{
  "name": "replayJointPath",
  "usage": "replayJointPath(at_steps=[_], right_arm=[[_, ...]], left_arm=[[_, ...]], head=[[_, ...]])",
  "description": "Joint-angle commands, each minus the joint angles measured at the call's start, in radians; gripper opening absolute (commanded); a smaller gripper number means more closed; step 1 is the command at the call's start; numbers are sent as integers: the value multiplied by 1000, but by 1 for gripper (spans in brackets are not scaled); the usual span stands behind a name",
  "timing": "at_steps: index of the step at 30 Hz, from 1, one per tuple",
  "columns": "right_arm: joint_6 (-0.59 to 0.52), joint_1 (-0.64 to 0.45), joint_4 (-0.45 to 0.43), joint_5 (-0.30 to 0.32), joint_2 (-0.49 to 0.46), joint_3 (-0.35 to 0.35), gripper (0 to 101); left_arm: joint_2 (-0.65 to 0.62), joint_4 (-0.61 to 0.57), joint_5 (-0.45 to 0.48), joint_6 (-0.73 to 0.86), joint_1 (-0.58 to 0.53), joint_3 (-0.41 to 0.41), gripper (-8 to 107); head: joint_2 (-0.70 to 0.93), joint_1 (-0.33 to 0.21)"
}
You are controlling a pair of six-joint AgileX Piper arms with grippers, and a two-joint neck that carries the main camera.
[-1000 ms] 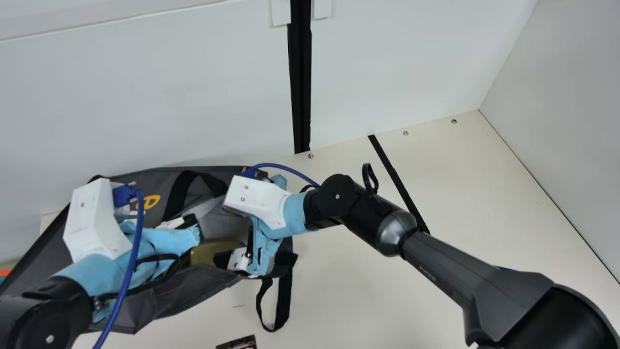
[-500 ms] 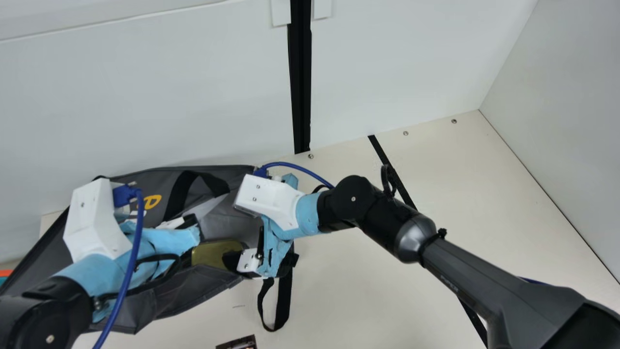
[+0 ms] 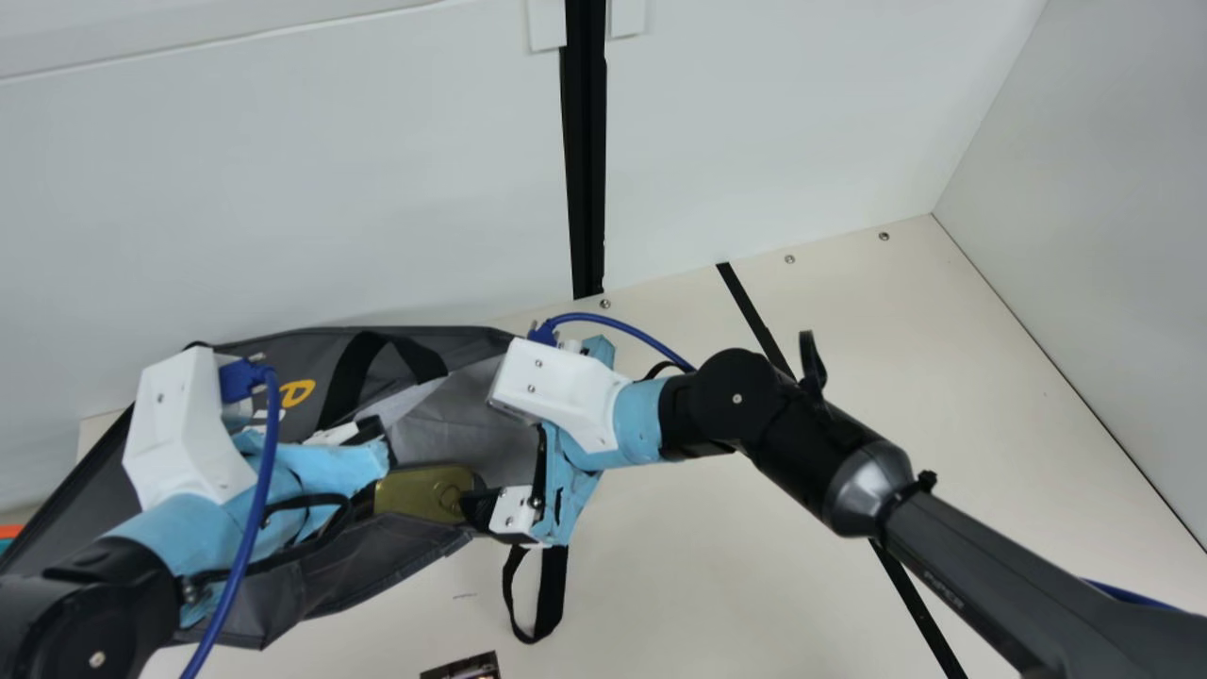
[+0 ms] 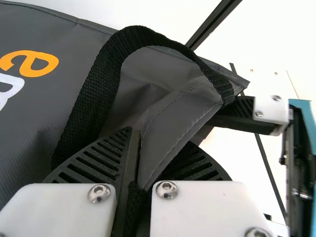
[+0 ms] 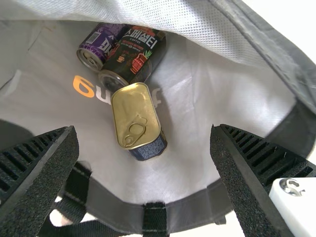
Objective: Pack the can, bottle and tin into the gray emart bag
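In the main view my left gripper (image 3: 368, 432) is at the mouth of the gray bag (image 3: 330, 566); the left wrist view shows my left gripper (image 4: 143, 163) shut on the bag's edge beside a black handle. My right gripper (image 3: 485, 509) is at the bag's right end, by the gold tin (image 3: 415, 492). Seen in the right wrist view, my right gripper (image 5: 143, 132) stands wide open with nothing held. Below it the tin (image 5: 133, 113) lies inside the bag, next to a dark-labelled container (image 5: 131, 59) and a purple can (image 5: 101, 44).
A black handle loop (image 3: 553, 599) hangs from the bag onto the cream table (image 3: 717, 566). A small dark printed item (image 3: 462, 668) lies at the front. White walls (image 3: 283, 189) stand behind, and black tape (image 3: 919, 608) crosses the table at right.
My right arm has moved to the right along the bag's mouth, uncovering more of the tin and the bag's inside. My left arm has kept still.
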Motion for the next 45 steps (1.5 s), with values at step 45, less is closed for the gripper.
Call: replayJointPath(at_steps=[45], right_arm=[[206,-158,-187,25,-352,176,91]], left_arm=[[0,0,0,0,0,0,10]], head=[[-1,-23]])
